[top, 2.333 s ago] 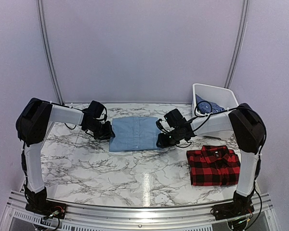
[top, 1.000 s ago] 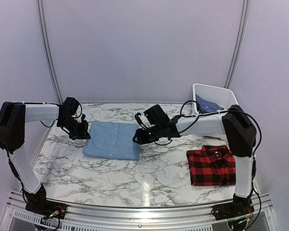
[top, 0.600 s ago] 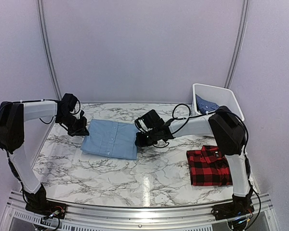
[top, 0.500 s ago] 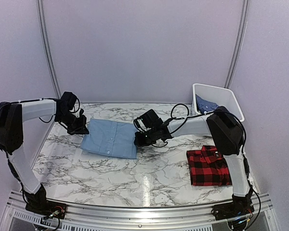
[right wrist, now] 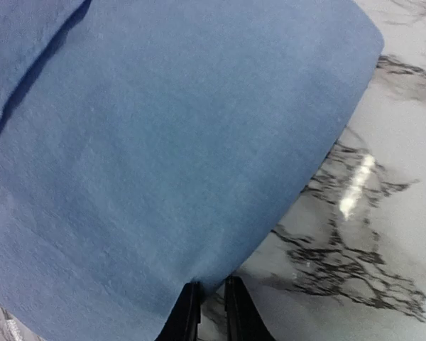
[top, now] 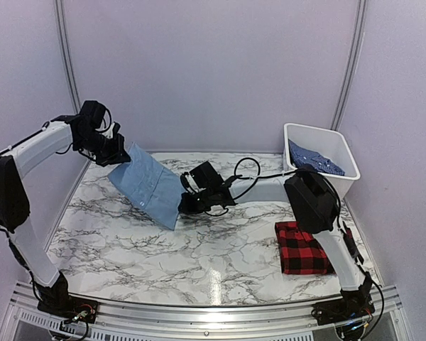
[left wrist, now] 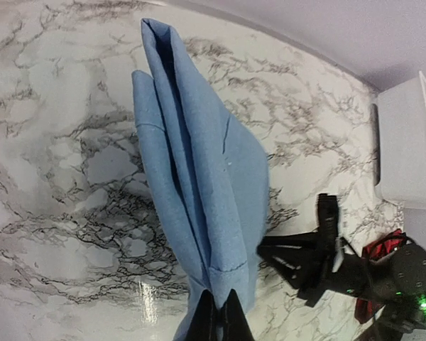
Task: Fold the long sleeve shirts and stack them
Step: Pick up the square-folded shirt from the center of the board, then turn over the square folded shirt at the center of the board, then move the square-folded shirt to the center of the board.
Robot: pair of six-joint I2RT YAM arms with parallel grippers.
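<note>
We have the left gripper (top: 117, 153) clamped on the light blue shirt (top: 148, 186), which hangs tilted well left of the white bin (top: 318, 128). Our right gripper (top: 188, 201) pinches its lower edge. The plaid shirt (top: 302, 249) lies folded in front of that bin.

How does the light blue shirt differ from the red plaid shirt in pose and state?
The light blue shirt hangs tilted, held up by the left gripper; the red plaid shirt lies flat on the table. The light blue shirt is plain; the red plaid shirt is checked. Both are folded.
</note>
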